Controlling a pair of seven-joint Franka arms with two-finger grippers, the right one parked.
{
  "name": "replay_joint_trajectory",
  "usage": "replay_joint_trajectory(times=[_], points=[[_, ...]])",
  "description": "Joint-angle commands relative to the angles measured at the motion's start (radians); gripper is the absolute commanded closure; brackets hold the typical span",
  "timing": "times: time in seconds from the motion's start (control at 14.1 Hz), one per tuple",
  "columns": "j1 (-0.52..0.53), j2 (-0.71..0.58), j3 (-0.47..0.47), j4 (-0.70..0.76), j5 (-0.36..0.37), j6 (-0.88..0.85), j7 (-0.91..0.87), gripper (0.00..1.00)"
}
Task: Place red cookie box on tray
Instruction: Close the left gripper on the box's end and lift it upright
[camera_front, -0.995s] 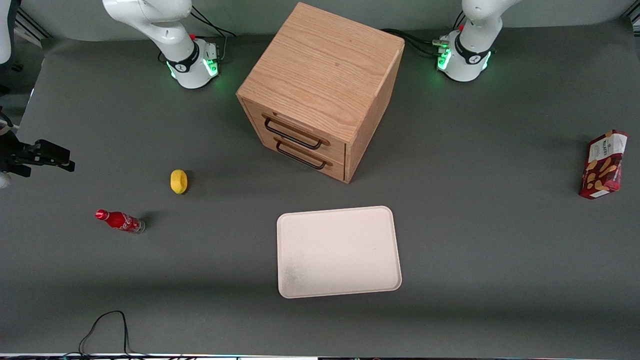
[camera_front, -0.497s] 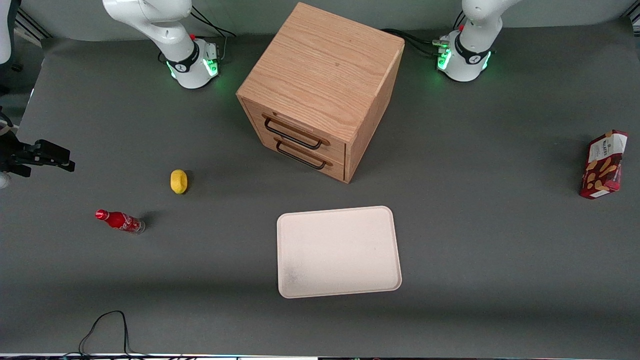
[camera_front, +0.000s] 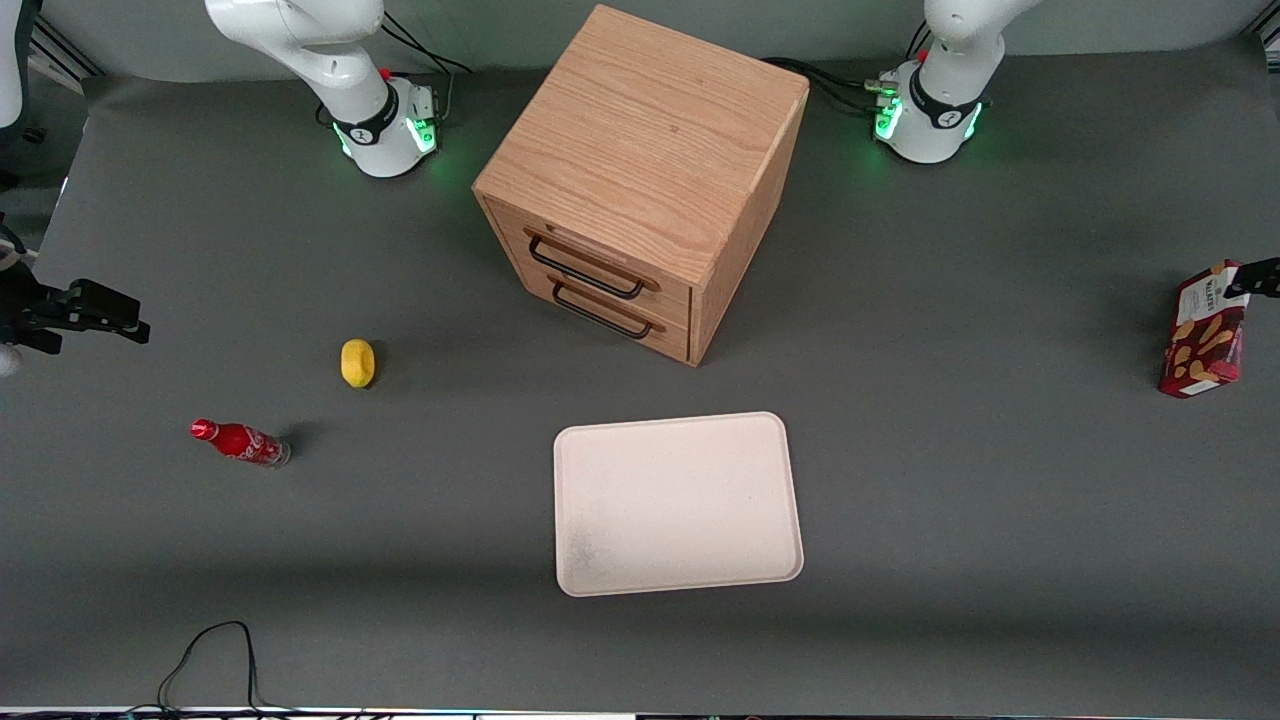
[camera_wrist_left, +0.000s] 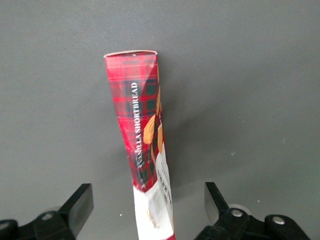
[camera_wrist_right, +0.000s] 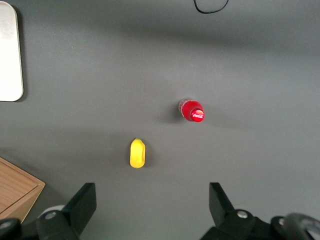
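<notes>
The red cookie box (camera_front: 1205, 330) stands on a long edge on the grey table, at the working arm's end and far from the tray (camera_front: 678, 503). In the left wrist view I look down on the box's narrow tartan side (camera_wrist_left: 142, 130), and its white end panel lies between my fingers. My gripper (camera_wrist_left: 148, 207) is open above that end, with a gap between each finger and the box. In the front view only a black tip of the gripper (camera_front: 1258, 278) shows, over the box's end farther from the camera. The cream-white tray lies nearer the camera than the cabinet.
A wooden drawer cabinet (camera_front: 640, 180) with two drawers stands mid-table. A small yellow object (camera_front: 357, 362) and a red soda bottle (camera_front: 240, 441) lie toward the parked arm's end. A black cable (camera_front: 215, 650) loops at the table's near edge.
A black tip of my gripper has come into the front view above the cookie box's end. The box, tray and other objects have not moved.
</notes>
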Motion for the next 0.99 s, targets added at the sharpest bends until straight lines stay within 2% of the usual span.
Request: replay_joint_trajectory(times=[0.0, 0.28, 0.57, 0.64, 0.71, 0.78, 0.85, 0.92], points=[[0.009, 0.029, -0.006, -0.018, -0.009, 0.054, -0.012, 0.01], [0.02, 0.092, -0.006, -0.024, -0.016, 0.132, -0.015, 0.01], [0.018, 0.094, -0.006, -0.024, -0.018, 0.132, -0.015, 0.02], [0.018, 0.094, -0.006, -0.024, -0.019, 0.13, -0.016, 0.03], [0.018, 0.092, -0.006, -0.024, -0.019, 0.127, -0.016, 0.08], [0.02, 0.092, -0.006, -0.024, -0.019, 0.124, -0.015, 0.33], [0.02, 0.089, -0.006, -0.024, -0.019, 0.121, -0.015, 0.81], [0.02, 0.084, -0.006, -0.024, -0.021, 0.118, -0.015, 1.0]])
